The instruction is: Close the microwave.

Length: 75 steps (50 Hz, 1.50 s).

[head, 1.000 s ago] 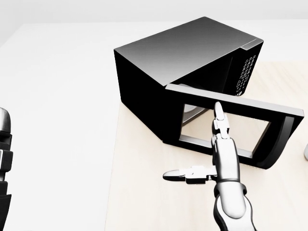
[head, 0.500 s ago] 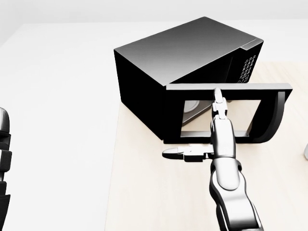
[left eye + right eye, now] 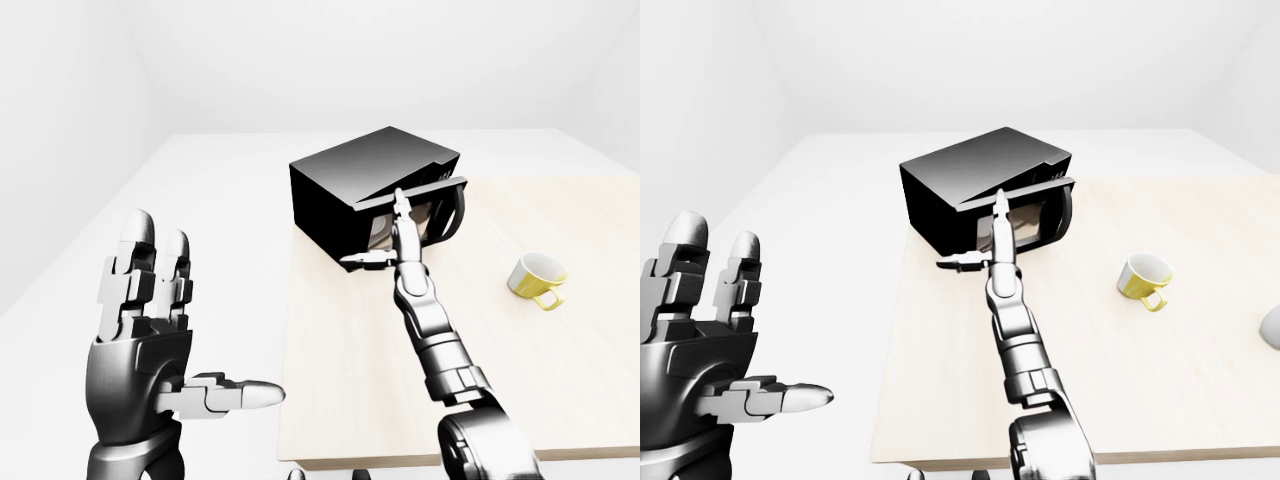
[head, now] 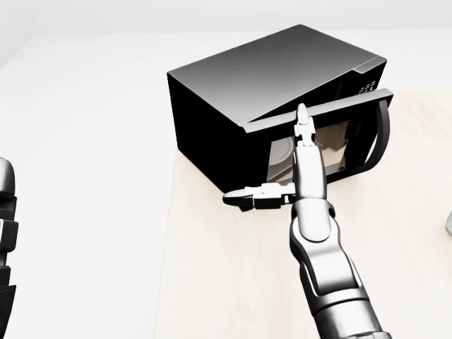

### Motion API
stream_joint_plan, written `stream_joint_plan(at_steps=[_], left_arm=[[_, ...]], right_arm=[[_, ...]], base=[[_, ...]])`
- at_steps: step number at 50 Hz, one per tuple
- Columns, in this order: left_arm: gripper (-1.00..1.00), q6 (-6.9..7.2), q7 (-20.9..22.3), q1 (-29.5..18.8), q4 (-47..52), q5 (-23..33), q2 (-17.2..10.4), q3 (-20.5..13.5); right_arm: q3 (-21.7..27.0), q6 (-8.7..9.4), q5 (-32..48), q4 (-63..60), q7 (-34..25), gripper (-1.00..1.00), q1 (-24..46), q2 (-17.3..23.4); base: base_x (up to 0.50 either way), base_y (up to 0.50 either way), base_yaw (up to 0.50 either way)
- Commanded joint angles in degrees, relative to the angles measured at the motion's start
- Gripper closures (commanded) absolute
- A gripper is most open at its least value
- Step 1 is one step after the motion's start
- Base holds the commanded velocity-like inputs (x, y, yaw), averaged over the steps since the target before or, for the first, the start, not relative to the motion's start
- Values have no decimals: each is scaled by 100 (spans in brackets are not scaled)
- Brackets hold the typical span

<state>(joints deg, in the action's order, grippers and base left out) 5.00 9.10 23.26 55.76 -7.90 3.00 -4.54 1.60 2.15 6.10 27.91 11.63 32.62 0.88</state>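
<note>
The door [image 4: 353, 138] has swung much nearer the microwave [image 4: 268, 92] than a second ago, so it is almost shut. The right hand [image 4: 300, 159], fingers spread, pushes on it. The microwave sits on the bench [image 4: 233, 282].

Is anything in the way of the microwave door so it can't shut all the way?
Nothing visible blocks it. The door is partly open and the gap to the microwave looks clear. The right hand has its open fingers against the door's outer face, not in the gap. The yellow mug lies far off on the table.
</note>
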Motion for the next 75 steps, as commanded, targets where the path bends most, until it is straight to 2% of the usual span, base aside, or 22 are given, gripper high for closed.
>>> stream_joint_plan(at_steps=[1, 9, 15, 34, 46, 58, 59, 60, 62, 65, 68, 70, 72, 75], left_arm=[[-100, 0, -2, -17, -15, -6, -3, -13], [-100, 0, 4, -24, -26, 1, 7, -21], [-100, 0, 12, -35, -11, -30, 0, -65], [-100, 0, 19, -13, -13, 18, 12, -3], [-100, 0, 6, 4, -38, 36, 2, 36], [-100, 0, -12, 19, -70, 45, -24, 65], [-100, 0, -15, 7, -93, 47, -26, 62], [-100, 0, -15, 7, -95, 47, -26, 62], [-100, 0, -20, 10, -71, 44, -30, 66], [-100, 0, -22, 5, -83, 41, -32, 63], [-100, 0, -19, 8, -60, 29, -32, 53], [-100, 0, -18, 4, -62, 28, -28, 44], [-100, 0, -18, 1, -64, 31, -27, 46], [-100, 0, -16, 19, -42, 29, -25, 49]], right_arm=[[-57, -227, 37, 574, 5, -100, 608, -31], [-54, -576, 51, 1569, 95, -100, 1205, -45], [-72, -710, 108, 1975, 134, -100, 1478, -75], [-200, -715, 461, 2594, 128, -100, 1926, -362], [-193, -709, 437, 2118, 37, -100, 1737, -337], [-209, -518, 429, 1669, -7, -100, 1521, -283], [-216, -425, 426, 1454, -38, -100, 1421, -277], [-218, -409, 427, 1424, -41, -100, 1408, -277], [-253, -87, 439, 774, -116, -100, 1142, -278], [-293, 285, 460, -81, -222, -100, 780, -281], [-346, 285, 494, -945, -344, -100, 379, -287], [-415, 285, 561, -1952, -488, -100, -132, -296], [-429, 285, 570, -2238, -548, -100, -274, -304], [-512, 285, 639, -3545, -804, -100, -977, -272]], base=[[0, 0, 0], [0, 0, 0], [0, 0, 0], [0, 0, 0], [0, 0, 0], [0, 0, 0], [0, 0, 0], [1, 0, 1], [0, 0, 0], [0, 0, 0], [0, 0, 0], [0, 0, 0], [0, 0, 0], [0, 0, 0]])
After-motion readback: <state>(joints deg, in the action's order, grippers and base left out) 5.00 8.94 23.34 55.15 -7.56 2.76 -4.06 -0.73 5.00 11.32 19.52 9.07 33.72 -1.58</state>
